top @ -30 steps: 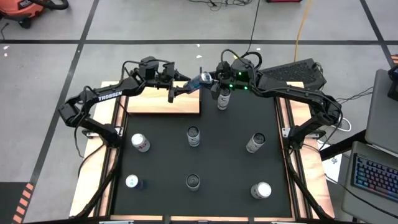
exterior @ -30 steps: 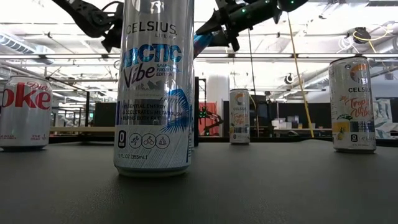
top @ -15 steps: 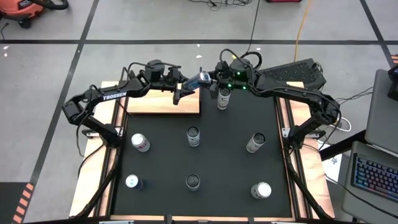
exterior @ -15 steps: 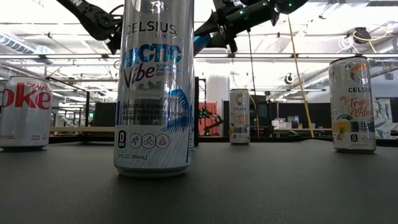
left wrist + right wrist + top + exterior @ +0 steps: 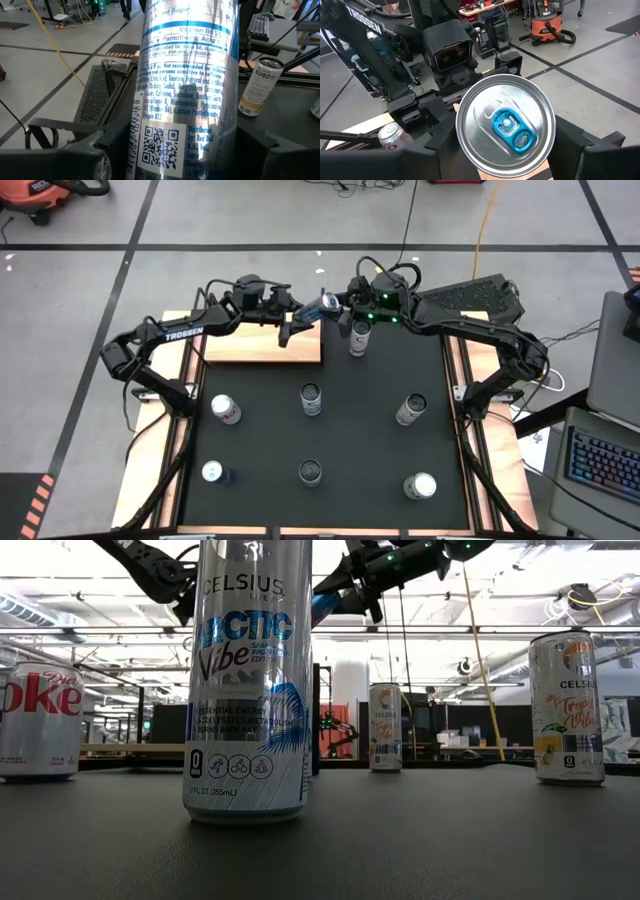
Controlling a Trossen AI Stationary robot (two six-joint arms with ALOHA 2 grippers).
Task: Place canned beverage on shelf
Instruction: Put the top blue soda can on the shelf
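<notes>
Since a second ago the left end effector (image 5: 291, 328) has slid rightward in the high view, closing around the blue-and-silver can (image 5: 322, 307) that the right end effector (image 5: 338, 307) holds clamped, lying sideways, at upper centre above the shelf's (image 5: 262, 345) right edge. It looks like a hand-over, so the left arm can set the can on the board. Whether the left fingers already press the can is hard to make out; the wrist view shows it filling the gap. In the low view a tall can (image 5: 248, 680) hides the exchange.
</notes>
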